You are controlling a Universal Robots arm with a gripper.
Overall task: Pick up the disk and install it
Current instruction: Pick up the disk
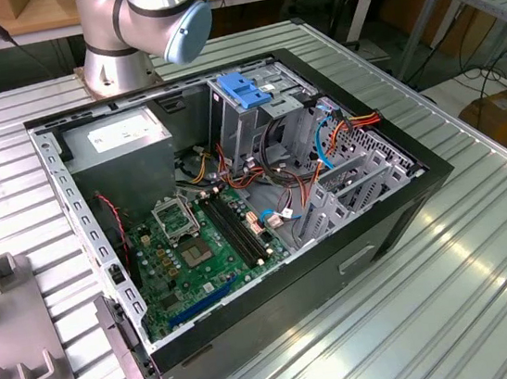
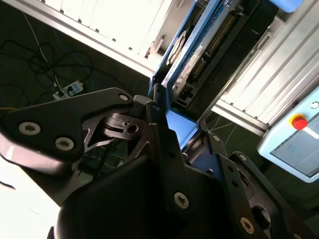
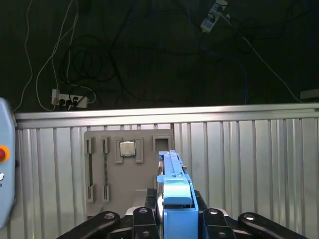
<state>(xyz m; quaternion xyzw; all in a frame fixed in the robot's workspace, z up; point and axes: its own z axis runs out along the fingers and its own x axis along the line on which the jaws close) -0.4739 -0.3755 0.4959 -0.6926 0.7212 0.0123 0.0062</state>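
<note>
Presently end effector pinching disk edgewise above ribbed metal table; dark floor, tangled cables beyond.

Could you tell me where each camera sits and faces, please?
Exterior view: off the arm, looking down into the black computer case; a grey, blue-capped arm joint shows.
First wrist view: on the arm, facing past the black claw toward a grey fixture plate.
Second wrist view: on the arm, along the claw.
Both wrist views share the silver-grey, blue-railed metal disk in the claw.

Claw clamped on disk; arm base upright, shoulder joint above.
</note>
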